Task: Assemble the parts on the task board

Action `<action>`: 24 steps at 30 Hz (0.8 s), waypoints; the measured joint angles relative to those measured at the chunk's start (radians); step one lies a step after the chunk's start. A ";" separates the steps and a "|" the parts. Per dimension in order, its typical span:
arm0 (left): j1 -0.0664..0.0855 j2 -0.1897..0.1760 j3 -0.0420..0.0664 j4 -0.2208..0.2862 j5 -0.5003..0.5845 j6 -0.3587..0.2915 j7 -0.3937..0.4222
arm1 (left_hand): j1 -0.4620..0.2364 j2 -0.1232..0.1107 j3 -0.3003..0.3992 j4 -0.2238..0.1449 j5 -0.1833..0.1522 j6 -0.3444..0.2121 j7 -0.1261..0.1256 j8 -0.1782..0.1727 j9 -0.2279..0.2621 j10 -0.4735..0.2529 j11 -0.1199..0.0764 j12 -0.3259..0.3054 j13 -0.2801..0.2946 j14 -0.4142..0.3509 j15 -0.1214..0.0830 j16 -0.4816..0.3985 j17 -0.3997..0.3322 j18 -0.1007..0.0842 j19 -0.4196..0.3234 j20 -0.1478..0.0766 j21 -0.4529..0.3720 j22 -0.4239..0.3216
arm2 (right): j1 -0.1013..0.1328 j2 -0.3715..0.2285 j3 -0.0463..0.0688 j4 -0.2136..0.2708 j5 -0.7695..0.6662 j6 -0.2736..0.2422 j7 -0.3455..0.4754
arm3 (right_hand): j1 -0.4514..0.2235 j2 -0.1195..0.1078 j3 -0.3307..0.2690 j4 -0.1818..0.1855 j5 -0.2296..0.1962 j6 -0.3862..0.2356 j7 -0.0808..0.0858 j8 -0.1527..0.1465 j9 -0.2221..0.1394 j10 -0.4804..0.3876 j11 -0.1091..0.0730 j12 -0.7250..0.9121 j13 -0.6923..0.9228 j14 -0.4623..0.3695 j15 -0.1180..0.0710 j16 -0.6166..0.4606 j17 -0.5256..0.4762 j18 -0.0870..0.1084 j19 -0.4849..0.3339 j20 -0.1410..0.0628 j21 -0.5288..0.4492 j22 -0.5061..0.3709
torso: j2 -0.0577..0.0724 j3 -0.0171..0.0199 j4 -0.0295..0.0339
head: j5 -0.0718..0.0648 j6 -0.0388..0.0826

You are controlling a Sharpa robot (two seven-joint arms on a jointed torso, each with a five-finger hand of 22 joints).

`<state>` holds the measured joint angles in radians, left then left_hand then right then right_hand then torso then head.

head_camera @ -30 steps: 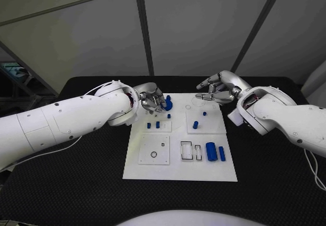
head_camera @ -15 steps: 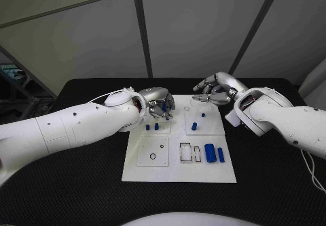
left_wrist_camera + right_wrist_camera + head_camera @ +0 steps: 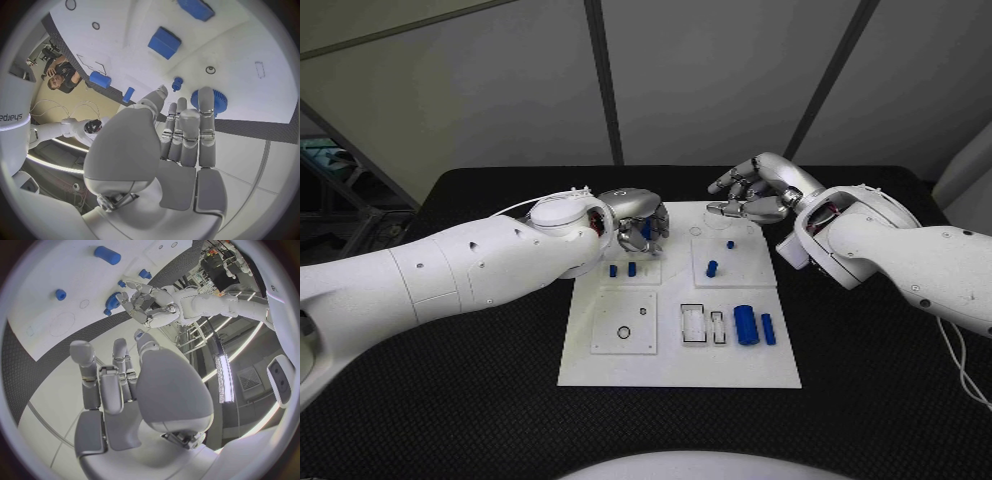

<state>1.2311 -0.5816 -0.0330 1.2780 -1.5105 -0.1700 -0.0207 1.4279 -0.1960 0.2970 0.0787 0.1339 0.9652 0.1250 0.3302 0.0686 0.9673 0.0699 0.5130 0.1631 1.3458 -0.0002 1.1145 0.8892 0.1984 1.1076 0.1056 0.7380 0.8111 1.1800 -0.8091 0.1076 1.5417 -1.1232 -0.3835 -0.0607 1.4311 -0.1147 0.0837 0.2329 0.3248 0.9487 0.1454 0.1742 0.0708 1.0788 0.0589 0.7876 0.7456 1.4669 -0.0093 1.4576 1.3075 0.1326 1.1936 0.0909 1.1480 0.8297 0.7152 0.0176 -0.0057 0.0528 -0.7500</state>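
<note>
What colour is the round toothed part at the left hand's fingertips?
Blue. The gear shows best in the left wrist view, at the left hand fingertips.

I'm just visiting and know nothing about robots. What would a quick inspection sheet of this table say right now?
Surface: black table, bearing a white task board.
Job's things: small blue parts lie and stand on the board; a blue round part sits at the left hand's fingertips.
Clutter: nothing seen.
Hands: left hand reaches over the board's far left corner, grip unclear; right hand hovers above the far edge, holding nothing.
Cables: white cable beneath the right arm.
Surroundings: grey wall panels behind.
</note>
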 measured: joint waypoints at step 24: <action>-0.004 0.010 0.000 -0.026 -0.029 0.054 -0.015 | 0.000 0.000 0.044 -0.014 0.000 0.027 -0.005 -0.025 -0.002 0.017 0.002 -0.021 -0.036 0.012 -0.001 0.040 0.005 0.000 0.000 0.000 0.027 0.033 | 0.000 0.000 0.000 0.001 -0.006 -0.001 0.000 | 0.006 -0.006 0.003 0.003 0.000 0.000 0.000 0.000 0.000 0.000 0.000 -0.006 -0.008 0.000 0.000 -0.001 0.000 0.000 0.000 0.000 -0.003 -0.005 | 0.000 -0.0002 0.0011 | -0.003 -0.005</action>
<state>1.2272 -0.5713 -0.0329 1.2524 -1.5399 -0.1164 -0.0358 1.4279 -0.1960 0.3409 0.0650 0.1339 0.9918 0.1196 0.3052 0.0663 0.9843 0.0718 0.4917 0.1268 1.3578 -0.0014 1.1546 0.8939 0.1984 1.1077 0.1058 0.7651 0.8441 1.1799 -0.8087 0.1076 1.5425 -1.1289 -0.3847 -0.0604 1.4371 -0.1208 0.0865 0.2358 0.3248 0.9487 0.1454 0.1741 0.0709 1.0789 0.0590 0.7816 0.7381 1.4668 -0.0092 1.4565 1.3074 0.1325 1.1936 0.0908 1.1452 0.8250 0.7155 0.0174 -0.0046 0.0495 -0.7548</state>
